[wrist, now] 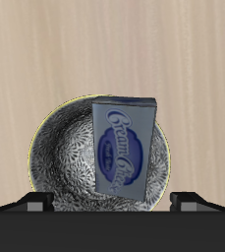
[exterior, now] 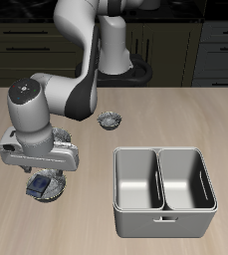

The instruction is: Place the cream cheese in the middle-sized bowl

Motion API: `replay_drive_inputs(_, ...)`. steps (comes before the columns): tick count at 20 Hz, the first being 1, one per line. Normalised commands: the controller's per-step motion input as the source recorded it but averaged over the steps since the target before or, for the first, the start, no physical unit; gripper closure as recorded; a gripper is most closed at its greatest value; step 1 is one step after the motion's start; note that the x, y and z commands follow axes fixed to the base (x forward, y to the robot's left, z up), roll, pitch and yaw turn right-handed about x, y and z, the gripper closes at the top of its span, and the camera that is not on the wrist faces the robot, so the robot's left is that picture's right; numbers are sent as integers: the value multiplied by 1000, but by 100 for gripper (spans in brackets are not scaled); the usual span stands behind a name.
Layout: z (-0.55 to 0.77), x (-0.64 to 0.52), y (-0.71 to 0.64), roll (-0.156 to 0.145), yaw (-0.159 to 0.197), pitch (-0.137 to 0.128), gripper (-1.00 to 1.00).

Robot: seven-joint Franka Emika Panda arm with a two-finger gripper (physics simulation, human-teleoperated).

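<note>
The cream cheese, a grey-blue packet with a darker blue label, lies tilted inside a speckled grey-and-white bowl, leaning against its wall. It looks like the middle-sized bowl, which stands near the table's front edge. In the exterior view the packet shows just below the hand. My gripper hangs right above the bowl, open, with its fingertips spread wide on either side and not touching the packet. The gripper hides part of the bowl in the exterior view.
A small speckled bowl stands farther back near the robot's base. Another speckled bowl is partly hidden behind the arm. A grey metal two-compartment container stands beside the gripper, toward the table's front edge.
</note>
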Motion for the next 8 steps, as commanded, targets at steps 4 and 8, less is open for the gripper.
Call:
replay_drive_inputs(4, 164, -13, 130, 28, 6, -20, -100)
replay_drive_inputs(8, 161, -32, 131, 15, 36, -28, -100)
